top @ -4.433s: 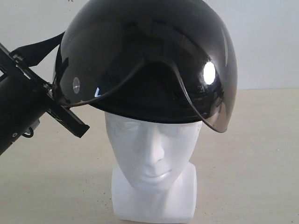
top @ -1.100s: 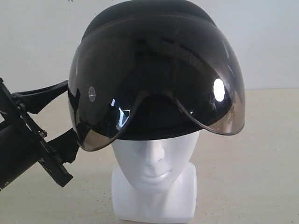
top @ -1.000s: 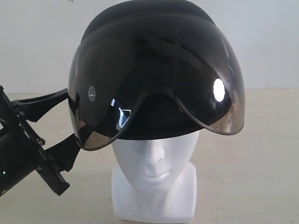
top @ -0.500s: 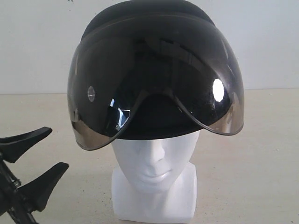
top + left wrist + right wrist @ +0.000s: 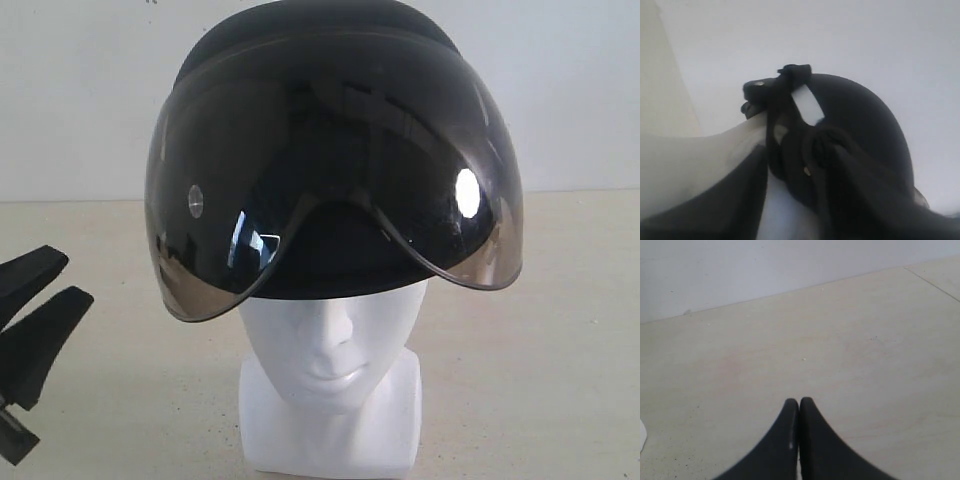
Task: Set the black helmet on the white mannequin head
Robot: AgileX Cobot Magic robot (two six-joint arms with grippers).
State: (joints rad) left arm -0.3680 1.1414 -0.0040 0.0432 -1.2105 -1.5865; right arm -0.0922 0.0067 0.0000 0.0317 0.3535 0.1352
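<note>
The black helmet (image 5: 330, 150) sits on the white mannequin head (image 5: 330, 350), its smoky visor (image 5: 250, 250) hanging down over the forehead and eyes. My left gripper (image 5: 72, 275) is low at the left edge of the exterior view, well apart from the helmet, with its two black fingers (image 5: 40, 330) open and nothing between them. The left wrist view shows the helmet (image 5: 860, 120) from its side, with straps and a white tab (image 5: 807, 104), beyond my blurred fingers (image 5: 720, 200). My right gripper (image 5: 799, 401) is shut and empty over bare table; the exterior view does not show it.
The mannequin's squared neck base (image 5: 330, 440) stands on a pale beige table (image 5: 540, 330). A white wall (image 5: 80, 100) runs behind it. The right wrist view shows mostly beige table surface (image 5: 790, 340) and the wall.
My left gripper has let go of the helmet and pulled back left and down, its fingers drawing closer together. The helmet, earlier tilted above the head, now rests on it unmoving.
</note>
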